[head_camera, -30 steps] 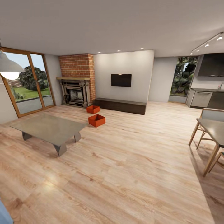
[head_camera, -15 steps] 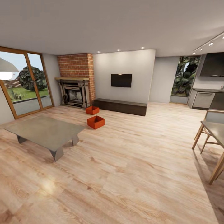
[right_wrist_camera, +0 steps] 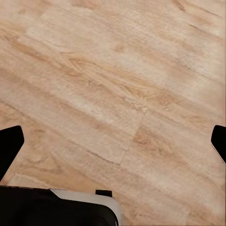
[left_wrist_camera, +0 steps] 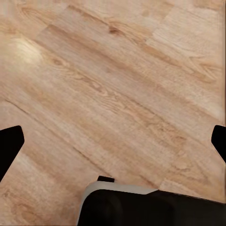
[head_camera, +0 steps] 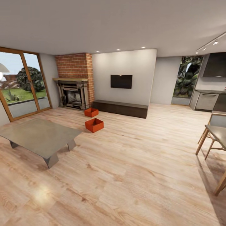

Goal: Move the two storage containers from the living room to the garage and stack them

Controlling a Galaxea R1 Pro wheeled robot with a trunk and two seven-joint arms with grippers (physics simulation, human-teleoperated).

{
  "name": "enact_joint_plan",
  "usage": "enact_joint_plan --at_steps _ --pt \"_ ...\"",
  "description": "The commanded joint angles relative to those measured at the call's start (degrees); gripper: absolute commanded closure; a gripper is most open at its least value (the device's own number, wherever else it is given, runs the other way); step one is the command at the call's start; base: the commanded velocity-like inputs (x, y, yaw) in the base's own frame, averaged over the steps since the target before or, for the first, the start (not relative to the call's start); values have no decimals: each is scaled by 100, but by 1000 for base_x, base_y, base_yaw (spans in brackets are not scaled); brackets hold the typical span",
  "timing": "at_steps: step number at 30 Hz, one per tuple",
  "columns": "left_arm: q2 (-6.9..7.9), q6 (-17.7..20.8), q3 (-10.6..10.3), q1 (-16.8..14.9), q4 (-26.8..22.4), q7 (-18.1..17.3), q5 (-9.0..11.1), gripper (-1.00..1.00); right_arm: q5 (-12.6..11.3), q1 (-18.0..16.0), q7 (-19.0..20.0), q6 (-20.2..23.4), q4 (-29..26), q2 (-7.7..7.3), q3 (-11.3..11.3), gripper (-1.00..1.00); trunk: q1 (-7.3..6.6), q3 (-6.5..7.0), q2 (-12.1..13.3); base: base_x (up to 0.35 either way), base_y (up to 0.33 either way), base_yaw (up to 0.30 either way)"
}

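I'm driving across the living room; both storage containers [head_camera: 93, 119] are sitting on plank floor [head_camera: 131, 175] by the fireplace [head_camera: 72, 94]. Left gripper [left_wrist_camera: 113, 141] and right gripper [right_wrist_camera: 113, 141] are hanging wide open, empty, awaiting pickup.

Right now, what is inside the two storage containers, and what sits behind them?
The nearer container shows a bare orange interior; its near wall hides part of the bottom. The farther container looks empty too. Behind them stand the dark bench and the fireplace.
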Motion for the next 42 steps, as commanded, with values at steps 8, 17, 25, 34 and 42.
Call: enact_joint_plan --at_steps 8,17,25,34,42 --pt "-2 -21 -50 -1 8 39 18 -100 32 5 -60 5 -9 1 41 -100 5 2 -1 323 -165 0" --pt "-2 -21 -50 -1 8 39 18 -100 32 5 -60 5 -9 2 41 -100 5 2 -1 321 -170 36" --pt "-2 -21 -50 -1 8 47 18 -100 32 5 -60 5 -9 2 41 -100 5 2 -1 319 -177 167" --pt "-2 -21 -50 -1 8 42 18 -100 32 5 -59 5 -9 2 41 -100 5 2 -1 313 -187 141" --pt "-2 -21 -50 -1 8 42 18 -100 32 5 -60 5 -9 2 41 -100 5 2 -1 300 -203 4"
